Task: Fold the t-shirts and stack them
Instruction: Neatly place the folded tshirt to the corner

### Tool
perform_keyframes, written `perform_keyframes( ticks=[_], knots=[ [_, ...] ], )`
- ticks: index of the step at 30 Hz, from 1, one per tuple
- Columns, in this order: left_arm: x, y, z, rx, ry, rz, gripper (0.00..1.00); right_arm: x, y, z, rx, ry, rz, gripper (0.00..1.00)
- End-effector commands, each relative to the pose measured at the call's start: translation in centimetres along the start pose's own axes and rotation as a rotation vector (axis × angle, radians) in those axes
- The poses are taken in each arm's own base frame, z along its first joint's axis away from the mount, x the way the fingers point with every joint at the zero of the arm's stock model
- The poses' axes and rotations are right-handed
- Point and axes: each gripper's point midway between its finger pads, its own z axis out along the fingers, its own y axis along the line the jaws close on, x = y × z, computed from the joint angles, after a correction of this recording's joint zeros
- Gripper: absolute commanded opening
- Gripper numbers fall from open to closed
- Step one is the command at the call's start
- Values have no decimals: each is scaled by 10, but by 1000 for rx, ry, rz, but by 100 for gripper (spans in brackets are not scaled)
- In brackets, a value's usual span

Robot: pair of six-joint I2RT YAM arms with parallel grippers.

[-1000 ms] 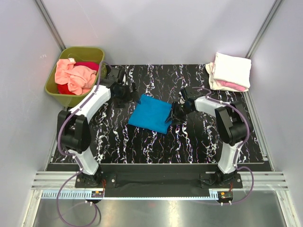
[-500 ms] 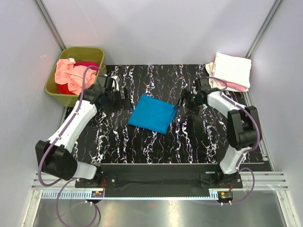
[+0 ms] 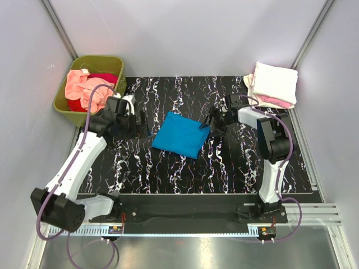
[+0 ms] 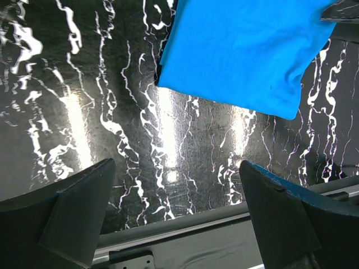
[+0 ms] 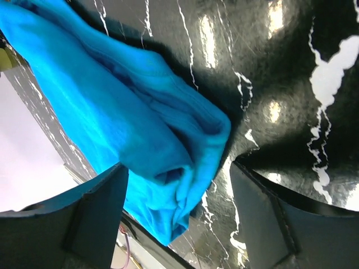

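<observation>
Left tool [image 3: 139, 119]: you have its jaws as far apart as they go, nothing between them. In the left wrist view the left tool [image 4: 179, 216] hangs over bare surface [image 4: 84, 112], both fingers [image 4: 78, 207] clear of any cloth. It sits near the left edge of the blue t-shirt [image 3: 178, 134], not touching it.

Right tool [image 3: 212, 122]: jaws apart, not clamped. In the right wrist view the right tool [image 5: 174, 207] straddles the folded right corner of the blue t-shirt [image 5: 129, 112]. The layered cloth bulges into the gap between the fingers [image 5: 95, 207]; whether it touches them you cannot tell.

Blue t-shirt [image 4: 247, 50]: folded to a rough rectangle, lying flat and skewed at mid-surface between your two tools.

Surface [image 3: 224, 162]: black with white veining.

Far right corner: a folded cream-white t-shirt [image 3: 275, 83] stacked on a pink t-shirt [image 3: 279, 103], well apart from the blue one.

Far left corner: the olive-green tub [image 3: 63, 103], holding a crumpled salmon-peach t-shirt [image 3: 84, 89] and a red t-shirt [image 3: 104, 77], both unfolded.
</observation>
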Motion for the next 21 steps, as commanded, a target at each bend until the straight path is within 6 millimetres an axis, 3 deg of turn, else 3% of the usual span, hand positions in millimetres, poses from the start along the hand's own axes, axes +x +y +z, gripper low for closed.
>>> perform_keyframes(
  ticks=[1,5,6,9,10,13,17,21],
  knots=[
    [-6,8,-22,-34,-70,26,99,-2,-11,16,48,-14,10,78],
    [-4,15,-32,-60,-117,44,99,4,-17,28,95,20,27,63],
    [-4,16,-32,-61,-132,51,99,3,-17,28,95,19,33,50],
    [-1,24,-31,-73,-173,55,99,-3,-11,25,86,3,15,26],
    [0,26,-31,-72,-182,55,99,-6,-8,24,77,-5,5,13],
    [5,34,-26,-85,-212,80,99,-24,-1,7,69,-39,-23,0],
    [16,51,-22,-140,-248,70,99,-61,9,-44,106,-108,-74,0],
    [10,57,-30,-178,-294,60,99,-91,6,-82,192,-139,-176,0]
  ],
)
